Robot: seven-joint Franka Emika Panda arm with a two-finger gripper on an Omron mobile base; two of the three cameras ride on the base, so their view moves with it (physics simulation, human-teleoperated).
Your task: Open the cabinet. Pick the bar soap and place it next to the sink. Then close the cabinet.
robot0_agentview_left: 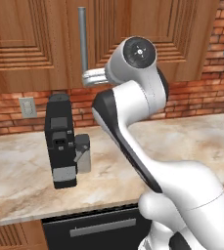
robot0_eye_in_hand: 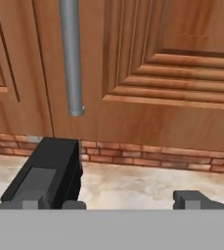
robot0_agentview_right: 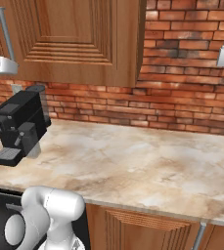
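The cabinet (robot0_agentview_left: 147, 34) is closed: its raised-panel door sits flush with the neighbouring door, and its long vertical silver bar handle (robot0_agentview_left: 82, 39) stands along the door's left edge. In the hand view the handle (robot0_eye_in_hand: 70, 56) hangs from 12 o'clock and ends just above the brick strip, with the door panel (robot0_eye_in_hand: 172, 63) at 1 to 3 o'clock.

The pincer (robot0_eye_in_hand: 130, 202) is spread wide and empty; its two dark fingertips (robot0_eye_in_hand: 191, 200) rise at 6 o'clock in the hand view, well apart from each other. The pincer faces the door's lower edge, slightly right of the handle and apart from it. In the left base view the arm's grey wrist (robot0_agentview_left: 95, 77) sits just beside the handle's lower end.

A black coffee machine (robot0_agentview_left: 60, 141) stands upright on the marble counter (robot0_agentview_left: 15, 180) against the brick wall (robot0_agentview_right: 182, 105), below and left of the handle. A wall socket (robot0_agentview_left: 27, 107) is set in the brick at 9 o'clock from the machine's top.

The bar soap cannot be located with the door closed.
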